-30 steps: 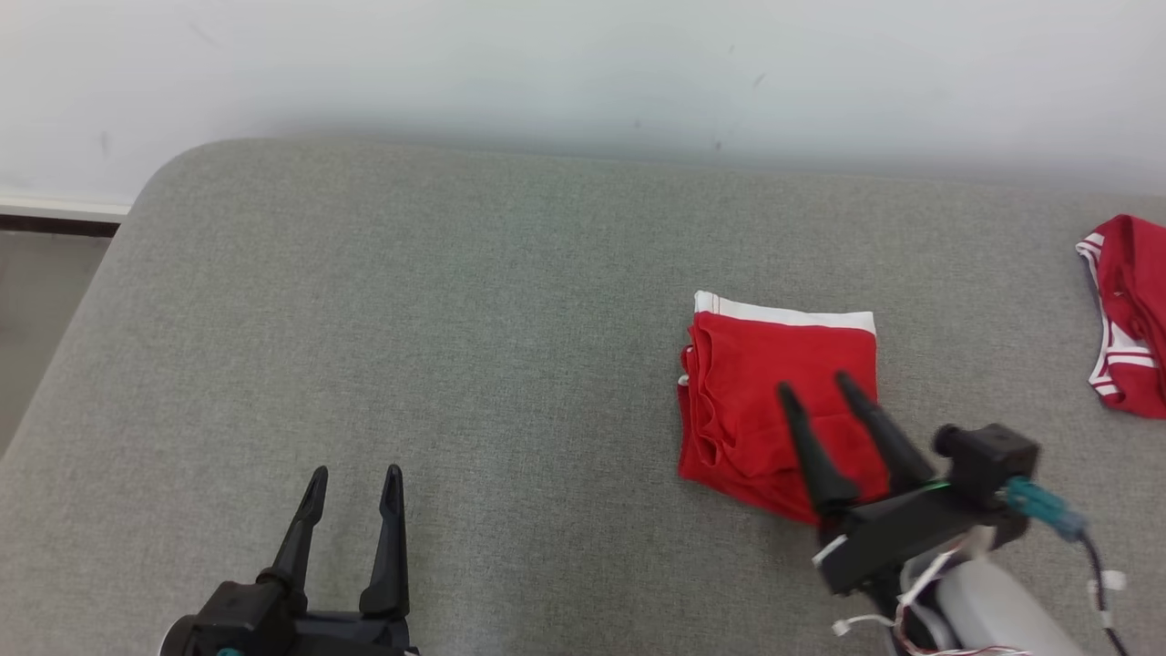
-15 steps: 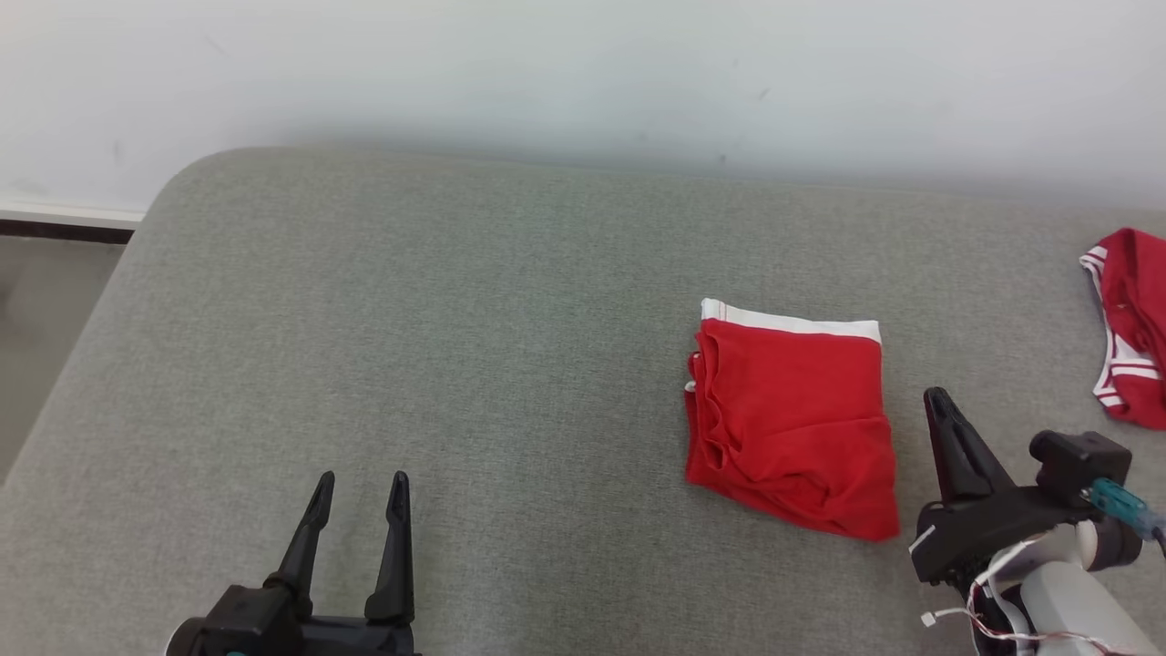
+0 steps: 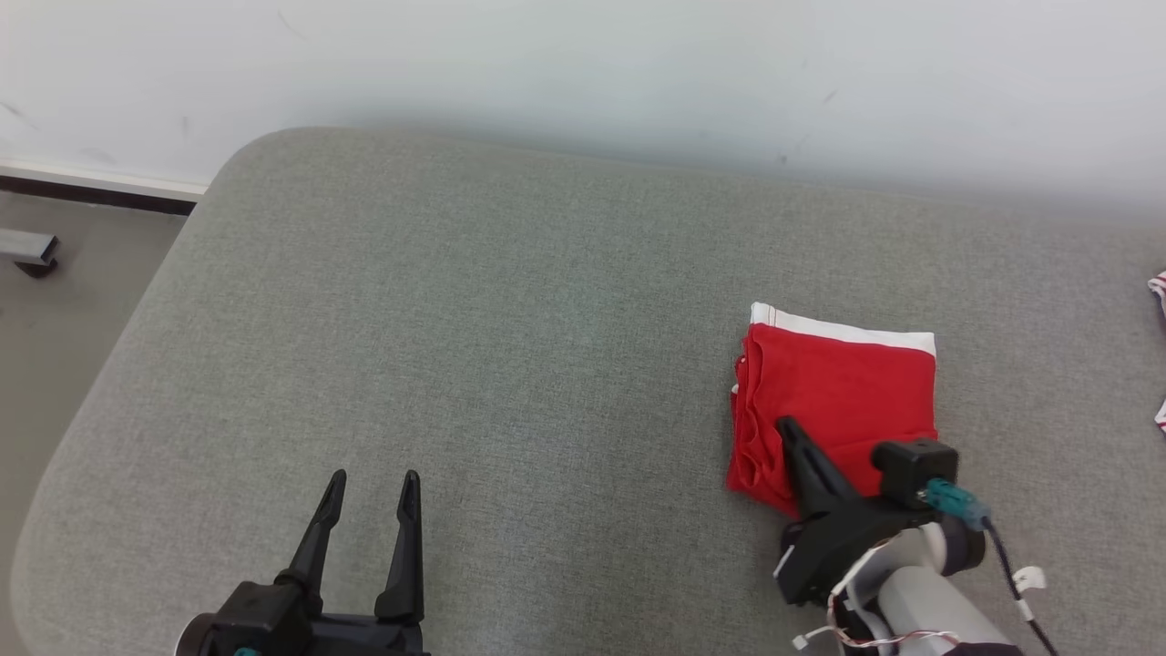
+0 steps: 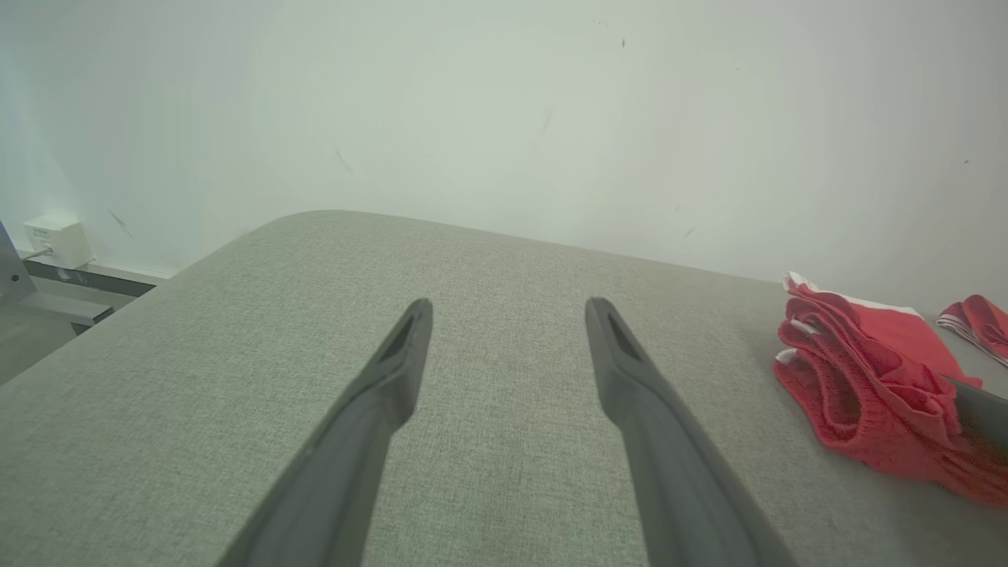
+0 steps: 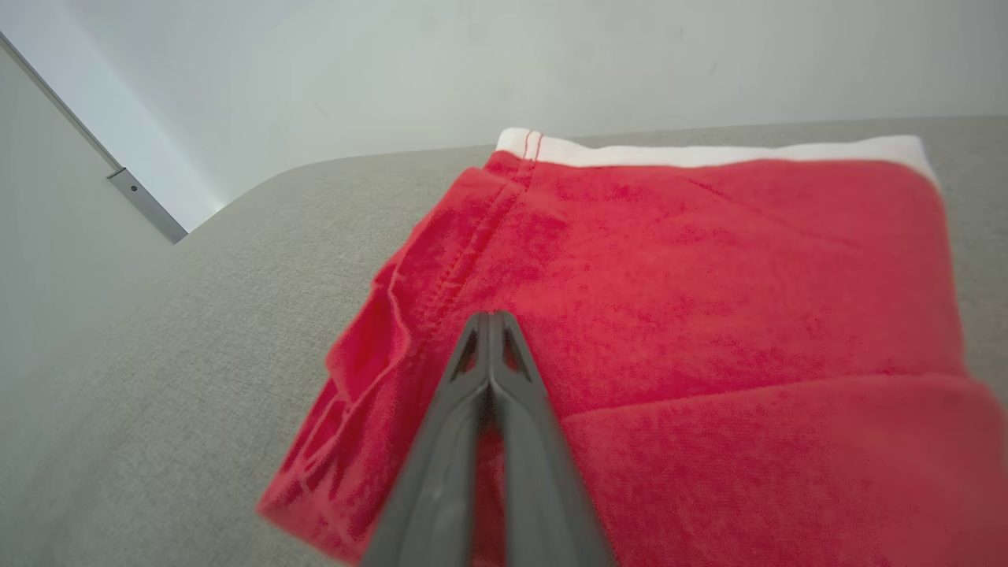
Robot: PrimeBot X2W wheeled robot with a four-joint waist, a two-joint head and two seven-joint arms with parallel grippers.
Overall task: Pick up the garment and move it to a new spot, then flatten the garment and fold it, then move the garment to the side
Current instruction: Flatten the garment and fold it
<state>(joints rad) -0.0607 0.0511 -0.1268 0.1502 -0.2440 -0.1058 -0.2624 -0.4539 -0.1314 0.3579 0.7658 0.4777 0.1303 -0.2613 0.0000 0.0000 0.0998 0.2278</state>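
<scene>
Garment (image 3: pixel 843 401), folded, is found on the cushion (image 3: pixel 501 319) at 1 o'clock from the right pincer (image 3: pixel 785 426), which is clenched over its near edge, no cloth visibly pinched. The left pincer (image 3: pixel 373 476), spread, is placed well apart.

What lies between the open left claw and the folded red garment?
Bare grey cushion, nothing else, between left gripper and red garment; the head view shows it.

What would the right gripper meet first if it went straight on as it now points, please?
The folded red shorts; the right gripper, jaws shut, points at their cloth, possibly touching.
</scene>
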